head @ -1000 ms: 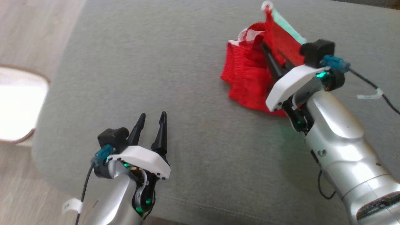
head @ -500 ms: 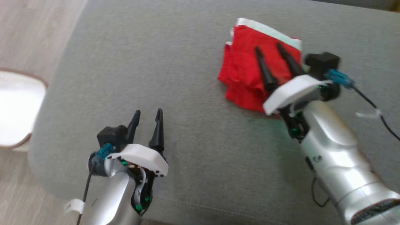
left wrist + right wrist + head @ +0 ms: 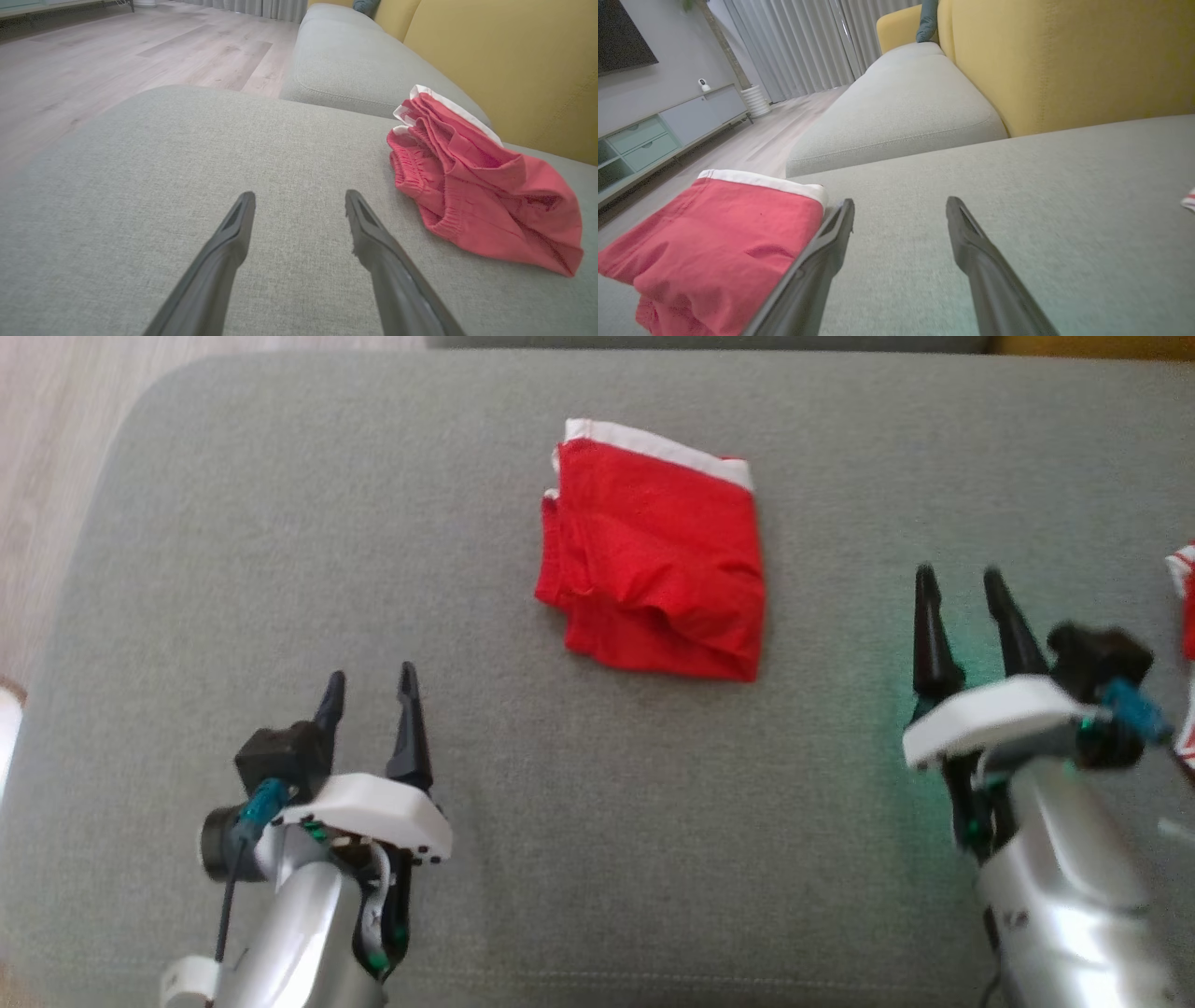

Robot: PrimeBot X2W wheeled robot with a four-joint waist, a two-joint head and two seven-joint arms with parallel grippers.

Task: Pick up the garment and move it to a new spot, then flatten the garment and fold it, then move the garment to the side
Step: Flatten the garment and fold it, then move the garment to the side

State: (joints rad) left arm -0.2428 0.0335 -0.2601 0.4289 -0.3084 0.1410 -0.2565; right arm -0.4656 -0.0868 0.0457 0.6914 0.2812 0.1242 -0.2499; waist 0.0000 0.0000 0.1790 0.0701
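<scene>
The garment [image 3: 658, 577] is a red pair of shorts with a white waistband, lying folded on the grey sofa cushion [image 3: 280, 523] at mid-back. In the left wrist view the garment [image 3: 476, 186] lies to the right of the fingers; in the right wrist view the garment [image 3: 714, 242] lies at lower left. My left gripper [image 3: 370, 679] stands open at lower left, nothing between its fingers. My right gripper [image 3: 959, 579] stands open to the right of the garment, apart from it and empty.
A second red-and-white cloth [image 3: 1184, 616] peeks in at the right edge. The yellow sofa back [image 3: 1064, 60] rises behind the cushion. Another grey cushion [image 3: 896, 107] adjoins it. Wooden floor [image 3: 117, 60] lies beyond the cushion's left edge.
My right gripper has opened, let go of the garment and drawn back to the right. The garment now lies flat and folded. The head camera has turned, shifting the whole picture.
</scene>
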